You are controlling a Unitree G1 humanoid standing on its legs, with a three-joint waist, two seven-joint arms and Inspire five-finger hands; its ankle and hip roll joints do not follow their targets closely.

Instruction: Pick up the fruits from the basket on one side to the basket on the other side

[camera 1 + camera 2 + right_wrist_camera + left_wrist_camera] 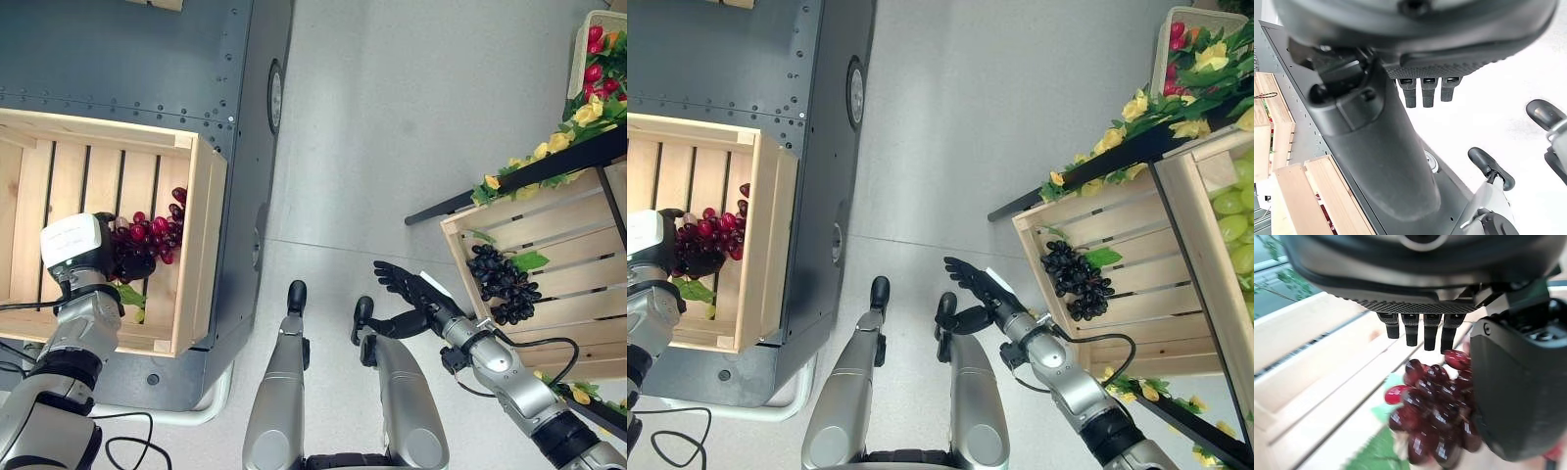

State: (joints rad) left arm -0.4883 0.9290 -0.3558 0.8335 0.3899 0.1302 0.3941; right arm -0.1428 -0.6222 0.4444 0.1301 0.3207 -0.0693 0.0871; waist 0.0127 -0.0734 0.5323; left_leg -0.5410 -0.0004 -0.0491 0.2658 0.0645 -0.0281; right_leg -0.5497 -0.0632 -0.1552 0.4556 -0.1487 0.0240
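A bunch of red grapes [152, 235] lies inside the left wooden crate [201, 245], near its right wall. My left hand [73, 250] is in that crate, open just above the bunch: in the left wrist view the red grapes [1435, 411] sit below the fingers. A bunch of black grapes [502, 281] with a green leaf lies in the right wooden crate [568, 255]. My right hand [416, 292] hovers open over the floor between the two crates, just left of the right crate and holding nothing.
The left crate rests on a grey metal platform [118, 59]. A green leaf [129, 294] lies on its slats. Above the right crate, a dark rail carries yellow flowers [588, 108], and red fruit [594, 59] lies in a basket beyond it. Another crate holds green grapes [1234, 215].
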